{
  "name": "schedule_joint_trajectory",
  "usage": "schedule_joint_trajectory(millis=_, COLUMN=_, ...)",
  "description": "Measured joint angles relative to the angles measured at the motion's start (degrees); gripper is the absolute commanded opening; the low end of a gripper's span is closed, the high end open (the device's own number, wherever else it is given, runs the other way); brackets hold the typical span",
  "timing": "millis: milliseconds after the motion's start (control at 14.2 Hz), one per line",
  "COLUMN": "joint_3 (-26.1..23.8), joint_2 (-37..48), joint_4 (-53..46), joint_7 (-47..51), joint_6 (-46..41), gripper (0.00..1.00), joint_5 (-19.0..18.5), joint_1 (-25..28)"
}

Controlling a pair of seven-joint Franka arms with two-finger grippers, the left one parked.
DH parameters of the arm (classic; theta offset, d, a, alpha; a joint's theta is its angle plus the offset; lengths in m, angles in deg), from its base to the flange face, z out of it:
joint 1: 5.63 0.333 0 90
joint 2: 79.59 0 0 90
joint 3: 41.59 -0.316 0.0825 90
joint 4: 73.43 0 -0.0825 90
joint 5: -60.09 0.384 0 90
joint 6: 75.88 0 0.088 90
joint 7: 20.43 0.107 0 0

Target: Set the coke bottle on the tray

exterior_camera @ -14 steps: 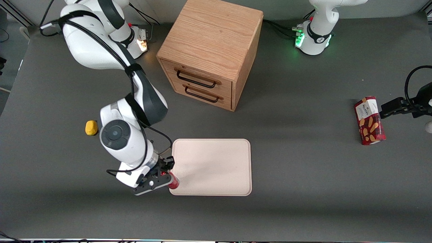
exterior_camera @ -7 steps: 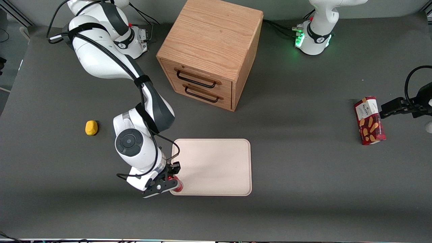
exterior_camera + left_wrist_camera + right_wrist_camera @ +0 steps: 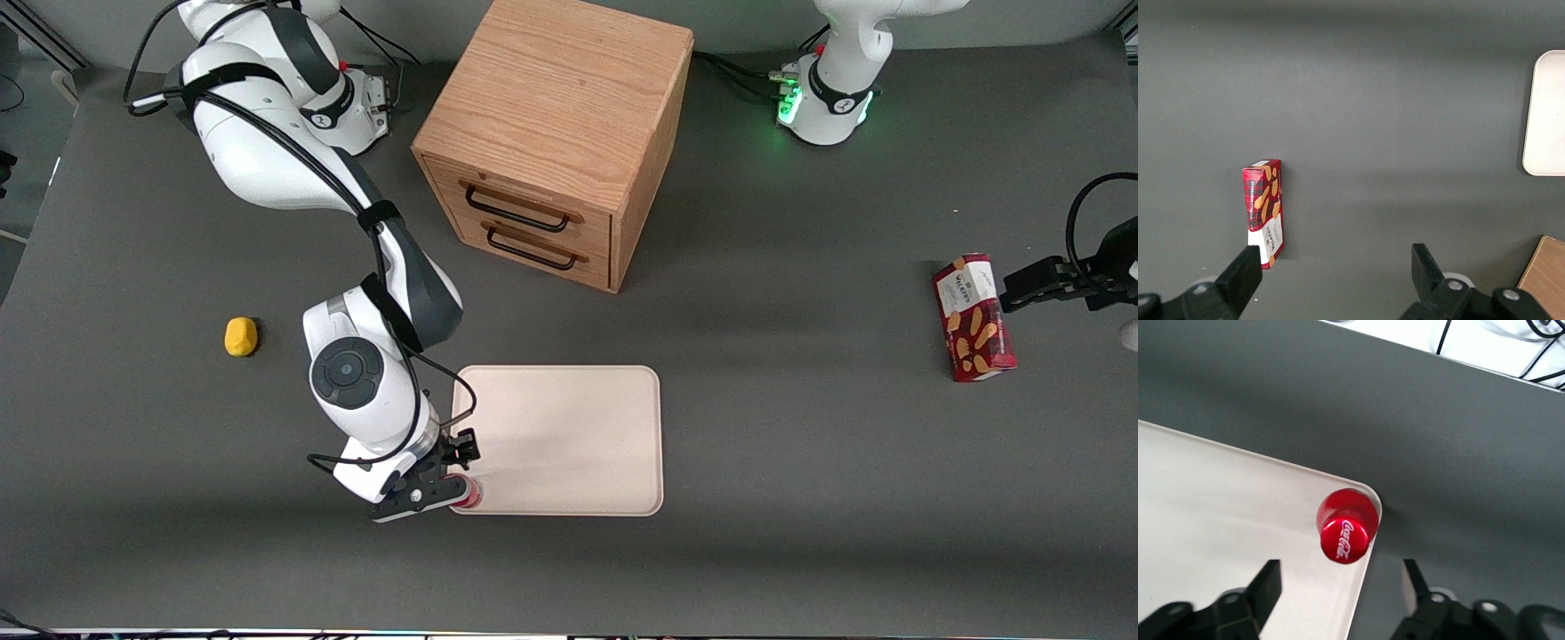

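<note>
The coke bottle (image 3: 1346,525), red with a red cap and white lettering, stands upright on the corner of the pale cream-pink tray (image 3: 1231,500). This corner is the one nearest the front camera, toward the working arm's end. My right gripper (image 3: 1340,577) hovers over the bottle, open, with its fingers (image 3: 1270,577) spread wide and apart from it. In the front view the gripper (image 3: 447,484) sits at that tray (image 3: 569,436) corner, and only a bit of the bottle (image 3: 470,495) shows beside it.
A wooden drawer cabinet (image 3: 556,133) stands farther from the front camera than the tray. A yellow lump (image 3: 241,337) lies toward the working arm's end of the table. A red snack box (image 3: 973,317) lies toward the parked arm's end, and it also shows in the left wrist view (image 3: 1263,207).
The gripper moved down a little with the bottle at the tray's near corner and opened. The bottle now stands there between spread fingers.
</note>
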Motion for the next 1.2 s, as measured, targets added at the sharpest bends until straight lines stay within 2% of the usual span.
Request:
schedule_joint_trajectory(millis=634, joint_3=-0.1, joint_2=0.2, joint_4=-0.2, joint_7=0.0, joint_6=0.5, gripper=1.00, joint_5=-0.1, joint_1=-0.5)
schedule_joint_trajectory(millis=845, joint_3=-1.7, joint_2=2.8, joint_4=0.1, joint_7=1.1, joint_6=-3.0, gripper=1.00, joint_5=0.2, joint_1=-2.4)
schedule_joint_trajectory(millis=986, joint_3=-1.7, joint_2=7.8, joint_4=2.8, joint_7=3.5, joint_6=-5.9, gripper=1.00, joint_5=2.1, joint_1=-3.5)
schedule_joint_trajectory(millis=1197, joint_3=4.1, joint_2=20.5, joint_4=14.0, joint_7=4.0, joint_6=-6.6, gripper=1.00, joint_5=10.0, joint_1=-4.6)
